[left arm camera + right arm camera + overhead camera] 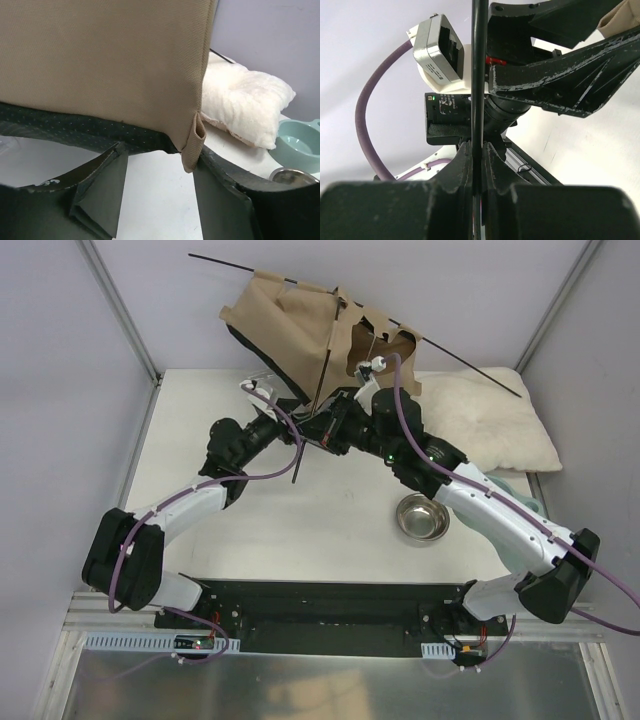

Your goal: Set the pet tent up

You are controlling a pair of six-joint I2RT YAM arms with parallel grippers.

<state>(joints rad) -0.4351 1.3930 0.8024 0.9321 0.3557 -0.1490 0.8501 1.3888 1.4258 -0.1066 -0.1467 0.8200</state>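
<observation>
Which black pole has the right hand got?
The short pole at the tent's near side, pinched in the right hand. The long pole slants across the tent top, ungripped.

There is one pet tent (290,325). Two thin black poles show: one long pole (470,367) and one shorter pole (298,465). The tabletop (330,510) carries one fluffy pillow (490,420) and two bowls: one steel bowl (422,517) and one teal bowl (300,145).
</observation>
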